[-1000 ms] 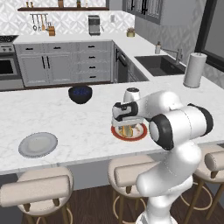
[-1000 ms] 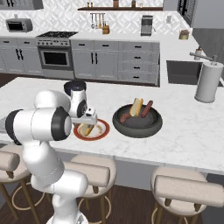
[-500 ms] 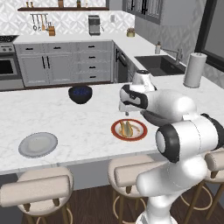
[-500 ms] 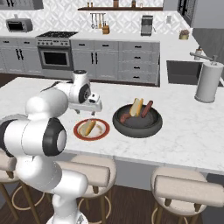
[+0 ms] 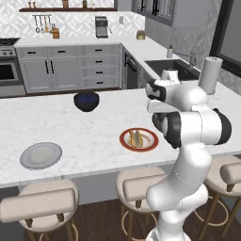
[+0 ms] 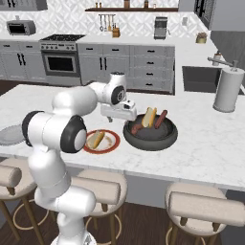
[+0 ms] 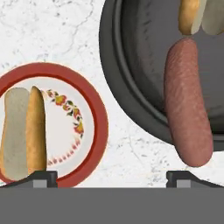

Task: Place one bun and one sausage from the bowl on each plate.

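In your hand view the bowl (image 7: 131, 109) runs off the top and right edges, and its bun (image 7: 192, 15) is cut off at the top. In your left base view the arm hides most of the bowl. The gripper's (image 7: 111, 177) fingertips barely clear the bottom band.

Two buns (image 6: 96, 139); two sausages (image 6: 161, 119); two plates (image 5: 41, 155)

My left base view sits behind the arm, looking forward and down over the tabletop (image 5: 84, 136) toward the back cabinets. My right base view does the same from the other side. Both share the red-rimmed plate (image 5: 138, 140) near the front edge. My hand view looks straight down, very close, on that plate and the bowl (image 7: 131, 87).
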You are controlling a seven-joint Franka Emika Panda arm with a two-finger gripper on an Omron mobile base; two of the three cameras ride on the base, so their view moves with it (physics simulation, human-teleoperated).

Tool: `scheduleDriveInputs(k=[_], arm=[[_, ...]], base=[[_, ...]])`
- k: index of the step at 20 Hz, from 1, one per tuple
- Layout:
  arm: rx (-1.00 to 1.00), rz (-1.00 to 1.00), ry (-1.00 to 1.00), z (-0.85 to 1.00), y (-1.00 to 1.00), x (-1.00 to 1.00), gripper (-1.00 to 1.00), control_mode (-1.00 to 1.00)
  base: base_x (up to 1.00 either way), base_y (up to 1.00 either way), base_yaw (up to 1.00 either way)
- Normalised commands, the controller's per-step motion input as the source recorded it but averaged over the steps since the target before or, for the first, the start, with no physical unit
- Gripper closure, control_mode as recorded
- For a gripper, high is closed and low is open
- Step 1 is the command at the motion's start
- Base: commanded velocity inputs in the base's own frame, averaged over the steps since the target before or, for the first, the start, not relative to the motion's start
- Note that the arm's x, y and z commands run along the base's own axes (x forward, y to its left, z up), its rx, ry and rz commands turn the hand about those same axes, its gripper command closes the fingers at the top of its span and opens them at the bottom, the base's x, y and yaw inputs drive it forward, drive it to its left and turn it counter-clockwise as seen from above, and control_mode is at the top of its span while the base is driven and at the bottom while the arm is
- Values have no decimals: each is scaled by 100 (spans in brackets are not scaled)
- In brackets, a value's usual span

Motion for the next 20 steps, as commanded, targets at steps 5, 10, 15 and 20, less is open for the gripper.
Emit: scheduleDriveInputs(k=[5,10,15,20], arm=[[0,-2,7,-33,-78,52,-100,-100],[3,2,2,-56,-37,48,-100,-100],[2,7,1,-47,-13,31,-100,-100],[4,8,1,-29,-4,16,-100,-100]], base=[[0,0,0],[0,0,0],[0,0,0],[0,0,0]])
